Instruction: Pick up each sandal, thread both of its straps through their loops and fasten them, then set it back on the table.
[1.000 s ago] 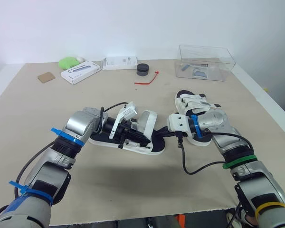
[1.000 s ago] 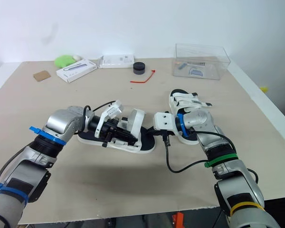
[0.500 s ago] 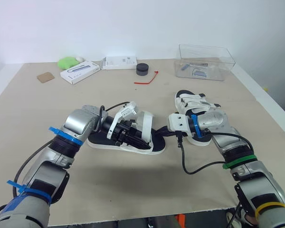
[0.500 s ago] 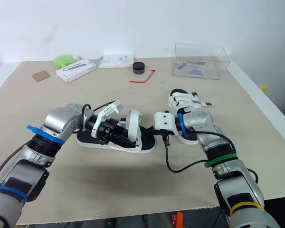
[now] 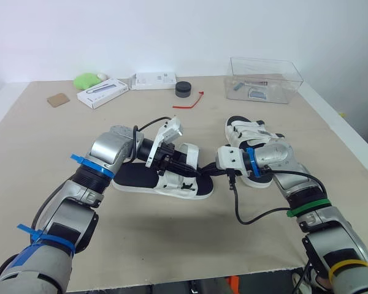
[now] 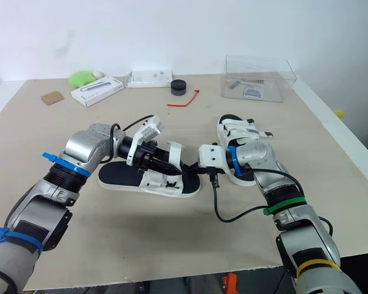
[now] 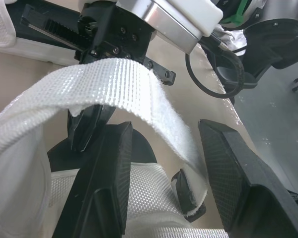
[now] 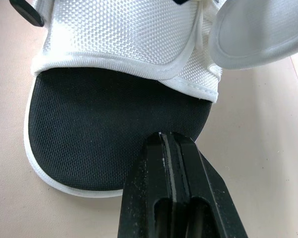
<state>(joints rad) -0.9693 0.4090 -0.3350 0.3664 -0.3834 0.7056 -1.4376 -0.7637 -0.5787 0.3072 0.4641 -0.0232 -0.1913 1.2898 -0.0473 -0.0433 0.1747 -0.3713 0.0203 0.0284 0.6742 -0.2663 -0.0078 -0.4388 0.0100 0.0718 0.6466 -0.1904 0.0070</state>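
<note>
Two sandals sit on the table (image 5: 172,245), and the nearer sandal (image 5: 138,176) lies flat between the robot's arms, sole down. The left gripper (image 5: 185,165) hovers over its front upper. Its fingers (image 7: 109,168) are partly open, and a white woven strap (image 7: 114,84) arches loose across the gap, gripped by neither pad. The right gripper (image 5: 203,174) has its fingers (image 8: 174,173) pressed together, tips resting on the black footbed (image 8: 99,114) at the toe end with nothing visibly clamped between them. The second sandal (image 5: 248,131) lies just behind the right forearm, close enough that contact cannot be ruled out.

Threading appears barely begun on this sandal; which loop the strap is bound for cannot be made out.

Several things could go wrong from here. The strap's free end is unsupported, so a closing pinch may catch air or fold the webbing, and a folded strap would likely jam at a loop. The toe is pinned at a single point, so a sideways tug on the strap could pivot the sandal or skid it out from under those tips. Any wide swing of the right arm risks shoving the second sandal across the table.
</note>
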